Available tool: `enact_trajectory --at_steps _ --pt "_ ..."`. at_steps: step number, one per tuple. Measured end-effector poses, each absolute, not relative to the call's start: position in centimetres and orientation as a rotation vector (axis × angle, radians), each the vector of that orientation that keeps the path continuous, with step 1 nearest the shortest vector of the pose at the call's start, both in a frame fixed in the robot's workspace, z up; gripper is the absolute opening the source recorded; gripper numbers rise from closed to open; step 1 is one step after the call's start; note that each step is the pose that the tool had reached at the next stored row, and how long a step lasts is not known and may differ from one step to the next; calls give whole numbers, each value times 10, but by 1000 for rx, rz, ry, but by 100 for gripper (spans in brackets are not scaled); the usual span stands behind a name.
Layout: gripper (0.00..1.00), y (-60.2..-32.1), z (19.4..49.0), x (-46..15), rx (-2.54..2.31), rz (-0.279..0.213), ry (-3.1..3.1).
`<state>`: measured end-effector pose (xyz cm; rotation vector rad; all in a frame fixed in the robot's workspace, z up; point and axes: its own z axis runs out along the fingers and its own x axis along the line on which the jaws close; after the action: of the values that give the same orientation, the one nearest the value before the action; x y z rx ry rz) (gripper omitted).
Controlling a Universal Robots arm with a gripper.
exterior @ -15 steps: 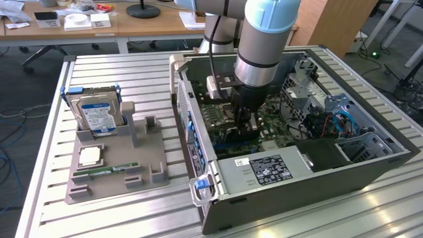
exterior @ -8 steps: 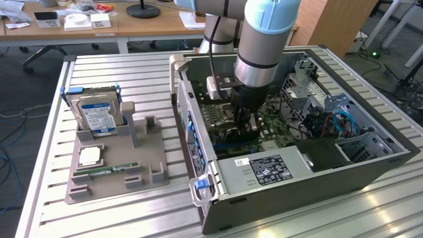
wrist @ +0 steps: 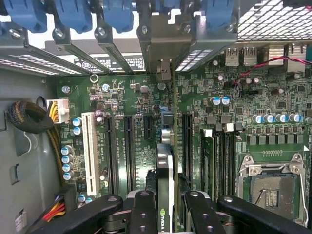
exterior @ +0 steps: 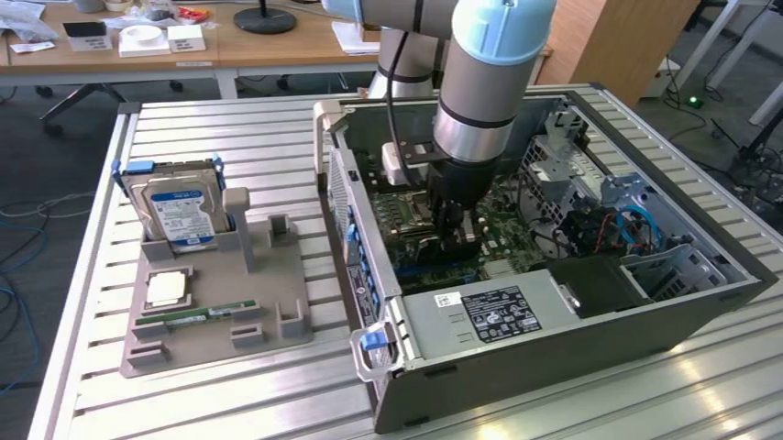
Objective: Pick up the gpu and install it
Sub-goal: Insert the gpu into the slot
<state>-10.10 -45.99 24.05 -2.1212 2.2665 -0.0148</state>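
Inside the open computer case (exterior: 685,302), claw (wrist: 165,204) clenched on the gpu (wrist: 165,170), card held edge-on just above the green motherboard (wrist: 136,97). Hard drive (exterior: 181,213) sits apart in the grey holder (exterior: 275,302) on the table (exterior: 220,137).

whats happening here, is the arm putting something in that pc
The arm's gripper is down inside the open PC case, holding the gpu edge-on between its fingers, right over the motherboard and lined up with the expansion slots. The card's bracket end points toward the rear slot openings. Whether it is seated yet can't be told. On the table, at the exterior view's left, a grey holder has a hard drive and a memory stick on it.
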Motion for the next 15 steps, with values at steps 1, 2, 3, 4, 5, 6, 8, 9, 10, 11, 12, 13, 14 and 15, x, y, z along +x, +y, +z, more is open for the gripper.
enact_trajectory --at_steps 1,2,3,4,5,6,8,9,10,11,12,13,14,15 --pt "27 -460 241 -101 -2122 -15 2267" --pt "27 -460 241 -101 -2122 -15 2267" --pt "27 -460 241 -101 -2122 -15 2267" --pt "27 -460 241 -101 -2122 -15 2267" --pt "27 -460 241 -101 -2122 -15 2267" --pt "27 -460 241 -101 -2122 -15 2267" --pt "27 -460 241 -101 -2122 -15 2267" --pt "27 -460 241 -102 -2122 -15 2267" --pt "27 -460 241 -102 -2121 -16 2267" --pt "27 -460 241 -102 -2121 -16 2266" --pt "27 -460 241 -103 -2121 -16 2266" --pt "27 -460 241 -103 -2122 -16 2266" --pt "27 -460 241 -103 -2122 -16 2266" --pt "27 -460 241 -103 -2122 -16 2266"
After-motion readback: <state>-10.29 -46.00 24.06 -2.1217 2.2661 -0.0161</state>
